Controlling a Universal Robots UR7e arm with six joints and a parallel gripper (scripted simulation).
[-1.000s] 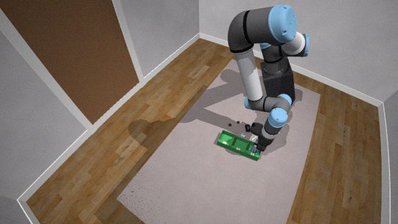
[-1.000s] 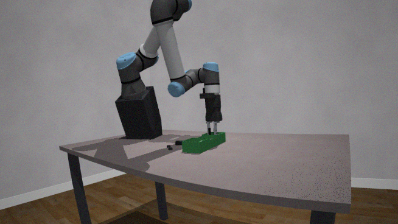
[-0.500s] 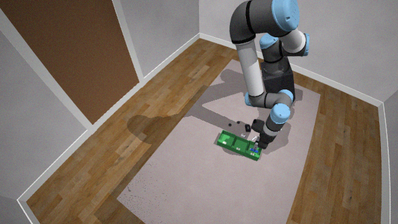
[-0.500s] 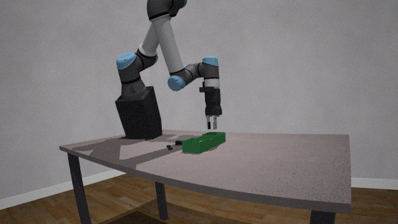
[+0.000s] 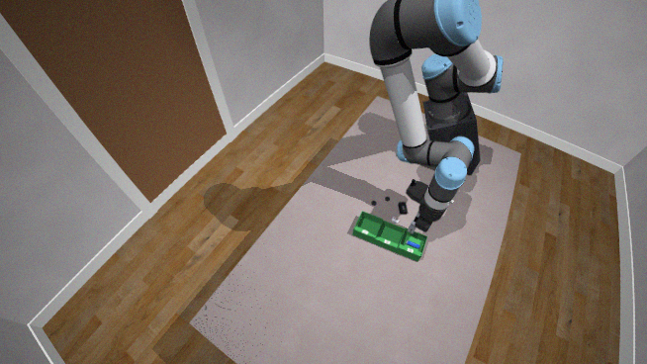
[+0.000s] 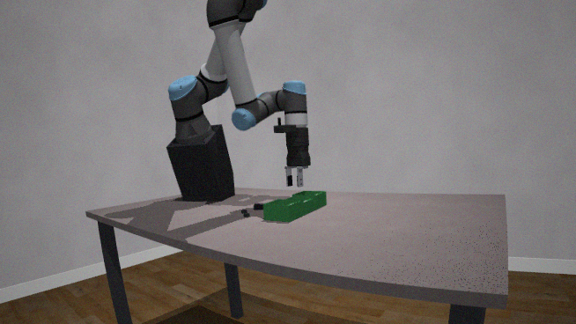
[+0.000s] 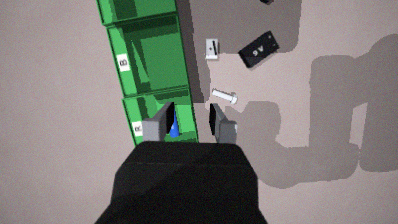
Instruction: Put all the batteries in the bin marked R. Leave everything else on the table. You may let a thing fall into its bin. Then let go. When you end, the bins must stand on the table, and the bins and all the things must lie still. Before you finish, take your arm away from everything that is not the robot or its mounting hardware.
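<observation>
since your pincer hangs wide open w/ nothing in it above bin r, blue battery lies inside; 9v battery waits on worktop.

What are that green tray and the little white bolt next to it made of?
The green tray looks like matte molded plastic: uniform colour, thin walls, no shine. The white bolt could be pale metal or plastic; it is too small and flatly lit to tell.
</observation>
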